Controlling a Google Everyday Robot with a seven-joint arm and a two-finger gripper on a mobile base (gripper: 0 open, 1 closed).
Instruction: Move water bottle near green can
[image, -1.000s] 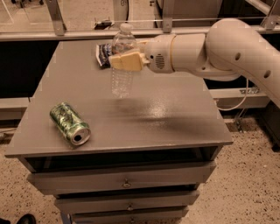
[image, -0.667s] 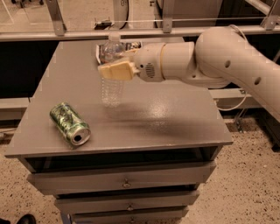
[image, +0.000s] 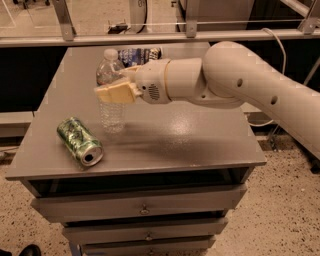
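Ideally, the gripper (image: 114, 93), clamped on the upright water bottle (image: 112, 117), should set it gently beside the green can (image: 80, 141).

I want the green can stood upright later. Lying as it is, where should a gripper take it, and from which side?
Probably mid-body, coming down from above with fingers across its round sides: the green can lies on its side on the table, silver end toward the front edge. The gripper, beside it, is shut on the upright water bottle.
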